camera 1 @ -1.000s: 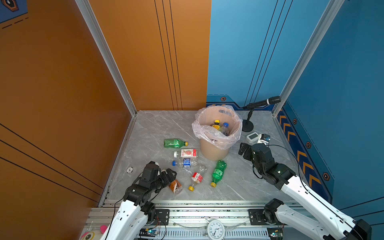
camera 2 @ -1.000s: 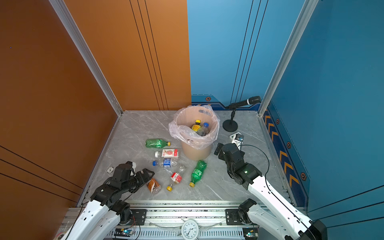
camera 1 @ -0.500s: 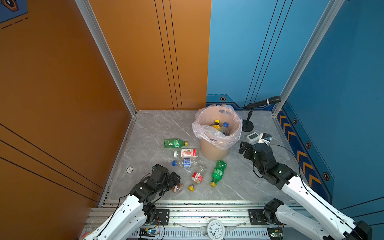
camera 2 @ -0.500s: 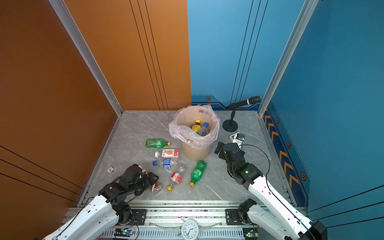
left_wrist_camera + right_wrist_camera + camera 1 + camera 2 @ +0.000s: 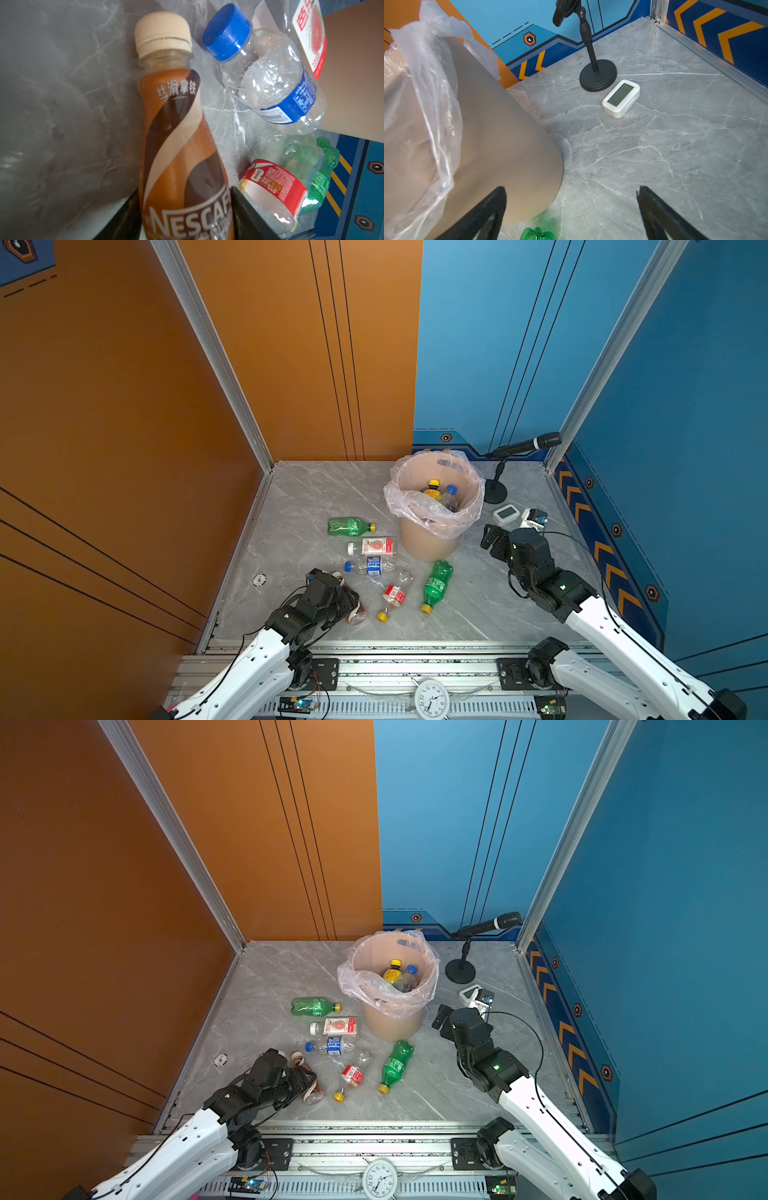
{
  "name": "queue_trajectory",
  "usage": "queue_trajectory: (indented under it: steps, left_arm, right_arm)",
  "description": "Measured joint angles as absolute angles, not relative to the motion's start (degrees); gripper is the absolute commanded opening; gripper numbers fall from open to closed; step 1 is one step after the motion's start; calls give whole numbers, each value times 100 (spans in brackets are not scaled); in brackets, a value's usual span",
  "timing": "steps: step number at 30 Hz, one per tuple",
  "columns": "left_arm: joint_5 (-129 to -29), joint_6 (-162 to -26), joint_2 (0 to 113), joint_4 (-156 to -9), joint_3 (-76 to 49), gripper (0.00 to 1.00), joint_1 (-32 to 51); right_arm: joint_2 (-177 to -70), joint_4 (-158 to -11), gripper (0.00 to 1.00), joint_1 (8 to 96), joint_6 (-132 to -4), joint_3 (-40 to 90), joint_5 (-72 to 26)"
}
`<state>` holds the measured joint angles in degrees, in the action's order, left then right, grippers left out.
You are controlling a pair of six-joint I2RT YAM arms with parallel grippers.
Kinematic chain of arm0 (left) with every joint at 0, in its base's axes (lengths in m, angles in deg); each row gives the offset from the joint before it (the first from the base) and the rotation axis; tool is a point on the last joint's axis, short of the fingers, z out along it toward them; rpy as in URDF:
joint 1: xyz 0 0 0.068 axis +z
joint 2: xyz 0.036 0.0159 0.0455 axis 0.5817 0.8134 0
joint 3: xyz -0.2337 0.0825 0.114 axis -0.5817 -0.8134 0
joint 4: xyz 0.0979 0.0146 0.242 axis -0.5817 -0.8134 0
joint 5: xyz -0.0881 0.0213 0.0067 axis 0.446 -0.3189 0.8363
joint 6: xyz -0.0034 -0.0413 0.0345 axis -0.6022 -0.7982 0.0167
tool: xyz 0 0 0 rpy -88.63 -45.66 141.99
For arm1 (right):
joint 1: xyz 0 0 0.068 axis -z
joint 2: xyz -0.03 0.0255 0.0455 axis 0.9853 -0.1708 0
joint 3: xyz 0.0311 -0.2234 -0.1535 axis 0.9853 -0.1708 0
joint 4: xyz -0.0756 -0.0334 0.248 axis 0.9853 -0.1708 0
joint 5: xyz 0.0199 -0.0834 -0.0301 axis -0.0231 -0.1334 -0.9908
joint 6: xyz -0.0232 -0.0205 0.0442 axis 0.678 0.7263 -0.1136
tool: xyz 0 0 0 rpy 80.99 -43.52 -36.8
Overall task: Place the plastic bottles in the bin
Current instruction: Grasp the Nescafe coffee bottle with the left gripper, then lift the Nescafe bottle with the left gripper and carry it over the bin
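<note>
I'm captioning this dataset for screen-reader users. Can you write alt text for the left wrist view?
A brown coffee bottle with a cream cap lies on the grey marble table, with the left gripper closing around its lower body. Beside it lie a blue-capped bottle, a crushed red-labelled bottle and a green bottle.

Left arm (image 5: 257, 659) came in from the lower left of both top views, forearm white, wrist black and low. Left gripper (image 5: 351, 605) sat left of lower centre. In the left wrist view its fingers (image 5: 243, 207) were closing on both sides of the brown bottle (image 5: 176, 135). Right arm (image 5: 615, 639) ran from the lower right up to mid-right. Right gripper (image 5: 571, 199) had its jaws wide apart.
</note>
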<state>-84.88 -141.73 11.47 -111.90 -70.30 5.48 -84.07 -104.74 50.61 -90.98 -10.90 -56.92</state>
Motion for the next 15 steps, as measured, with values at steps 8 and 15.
queue_trajectory:
  steps: [8, 15]
  left_arm:
    - [-8704, -14035, 421, -11437, -6665, 57, 666]
    - [-8794, -13506, -66, -11494, -5974, 56, 1158]
  right_arm:
    - [-8407, -10469, 100, 5061, -9137, -1090, -5692]
    - [-8407, -10432, 100, 5065, -9142, -1159, -5688]
